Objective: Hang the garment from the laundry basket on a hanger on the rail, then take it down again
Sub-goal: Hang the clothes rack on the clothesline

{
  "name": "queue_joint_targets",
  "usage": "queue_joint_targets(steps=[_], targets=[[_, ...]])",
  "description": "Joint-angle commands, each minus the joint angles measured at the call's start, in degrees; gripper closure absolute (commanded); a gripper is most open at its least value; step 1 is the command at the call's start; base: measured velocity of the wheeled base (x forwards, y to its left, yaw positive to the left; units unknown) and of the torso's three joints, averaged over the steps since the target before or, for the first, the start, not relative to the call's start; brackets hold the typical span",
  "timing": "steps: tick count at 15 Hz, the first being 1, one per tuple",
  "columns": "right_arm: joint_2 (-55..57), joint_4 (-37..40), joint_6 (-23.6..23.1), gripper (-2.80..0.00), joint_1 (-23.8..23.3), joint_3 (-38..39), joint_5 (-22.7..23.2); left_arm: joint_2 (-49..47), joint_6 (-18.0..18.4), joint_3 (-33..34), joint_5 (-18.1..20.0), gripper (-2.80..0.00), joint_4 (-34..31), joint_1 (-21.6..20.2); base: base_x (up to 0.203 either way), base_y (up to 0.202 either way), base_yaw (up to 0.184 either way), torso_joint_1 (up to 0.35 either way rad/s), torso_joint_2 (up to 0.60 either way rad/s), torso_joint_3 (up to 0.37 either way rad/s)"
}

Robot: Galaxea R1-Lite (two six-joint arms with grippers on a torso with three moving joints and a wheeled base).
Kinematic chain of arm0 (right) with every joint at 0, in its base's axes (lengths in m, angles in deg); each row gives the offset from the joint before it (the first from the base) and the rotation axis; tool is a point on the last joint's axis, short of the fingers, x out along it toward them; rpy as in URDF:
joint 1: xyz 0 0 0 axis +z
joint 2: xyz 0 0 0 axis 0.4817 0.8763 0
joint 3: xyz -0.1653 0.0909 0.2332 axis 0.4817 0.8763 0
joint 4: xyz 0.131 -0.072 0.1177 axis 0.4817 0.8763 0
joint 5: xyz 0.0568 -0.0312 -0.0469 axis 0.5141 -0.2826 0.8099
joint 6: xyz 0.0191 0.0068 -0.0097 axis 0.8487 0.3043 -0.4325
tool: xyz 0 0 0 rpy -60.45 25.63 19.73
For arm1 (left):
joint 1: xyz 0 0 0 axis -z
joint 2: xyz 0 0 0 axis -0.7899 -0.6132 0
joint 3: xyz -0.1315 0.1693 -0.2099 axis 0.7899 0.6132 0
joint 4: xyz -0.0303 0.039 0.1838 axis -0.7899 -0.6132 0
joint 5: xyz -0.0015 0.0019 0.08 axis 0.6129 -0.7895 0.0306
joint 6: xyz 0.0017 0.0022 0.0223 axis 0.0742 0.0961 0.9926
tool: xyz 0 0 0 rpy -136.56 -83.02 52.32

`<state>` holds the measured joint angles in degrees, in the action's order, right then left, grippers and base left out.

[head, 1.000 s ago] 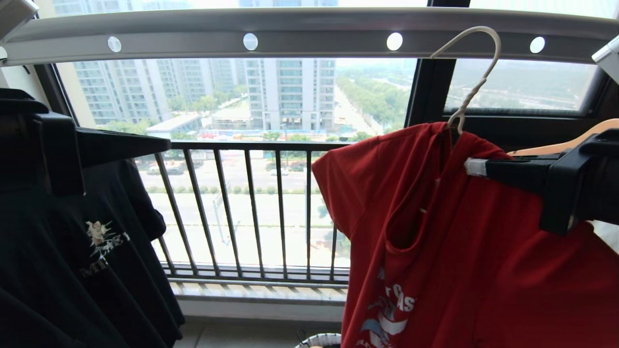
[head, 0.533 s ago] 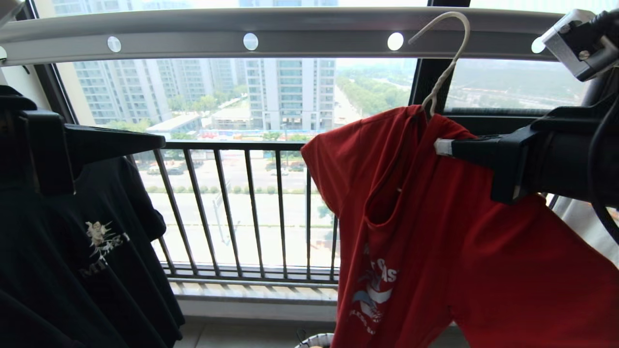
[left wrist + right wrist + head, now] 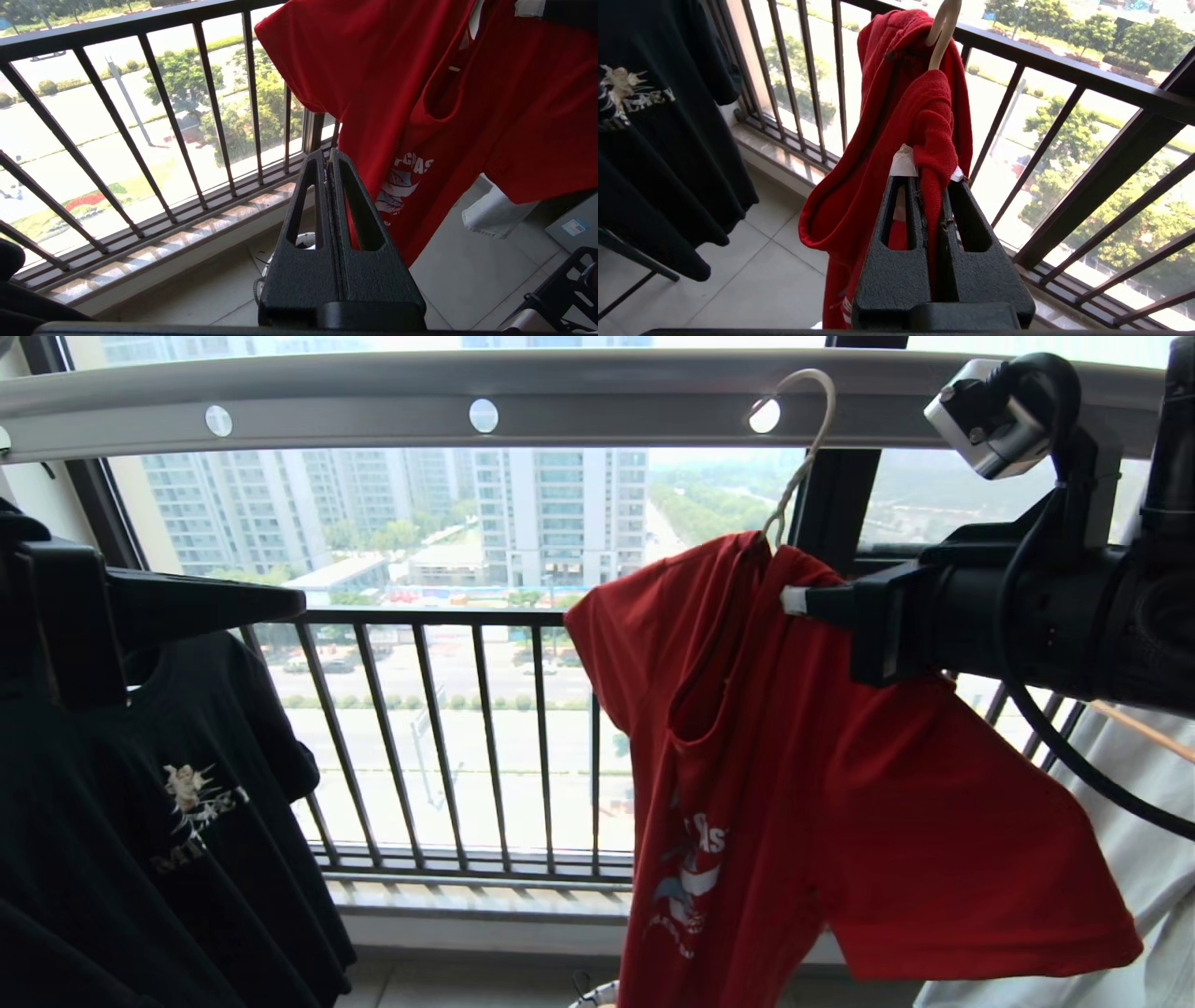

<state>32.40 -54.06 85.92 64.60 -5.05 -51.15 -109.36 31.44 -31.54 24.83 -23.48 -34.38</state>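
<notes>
Right claw (image 3: 931, 186) is clamped tight on one red T-shirt (image 3: 840, 784) at its shoulder, shirt on one pale wire hanger (image 3: 803, 448) whose hook sits against the grey rail (image 3: 560, 392). Left claw (image 3: 331, 161) is pinched shut, empty, near one black tee (image 3: 168, 821). Lettering is too folded to read.

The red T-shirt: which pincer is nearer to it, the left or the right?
Right. The right pincer is shut on the red T-shirt at its shoulder, beside the hanger. The left pincer is shut on nothing, apart from the shirt.
</notes>
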Motion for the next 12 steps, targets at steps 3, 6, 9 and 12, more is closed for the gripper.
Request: queue_joint_targets(steps=[3, 6, 9, 12], targets=[[2.0, -0.3, 0.1, 0.00, -3.4, -1.2, 0.0, 0.5, 0.0, 0.0, 0.1, 0.00, 0.0, -0.8, 0.000, 0.000, 0.000, 0.000, 0.00, 0.000], [2.4, -0.3, 0.1, 0.00, -3.7, -1.3, 0.0, 0.6, 0.0, 0.0, 0.1, 0.00, 0.0, -0.8, 0.000, 0.000, 0.000, 0.000, 0.00, 0.000], [3.7, -0.3, -0.1, 0.00, -3.8, -1.7, 0.0, 1.2, 0.0, 0.0, 0.1, 0.00, 0.0, -0.8, 0.000, 0.000, 0.000, 0.000, 0.00, 0.000], [5.9, -0.2, -0.3, 0.00, -3.8, -3.6, -0.1, 1.2, 0.0, 0.0, 0.1, 0.00, 0.0, -0.8, 0.000, 0.000, 0.000, 0.000, 0.00, 0.000]])
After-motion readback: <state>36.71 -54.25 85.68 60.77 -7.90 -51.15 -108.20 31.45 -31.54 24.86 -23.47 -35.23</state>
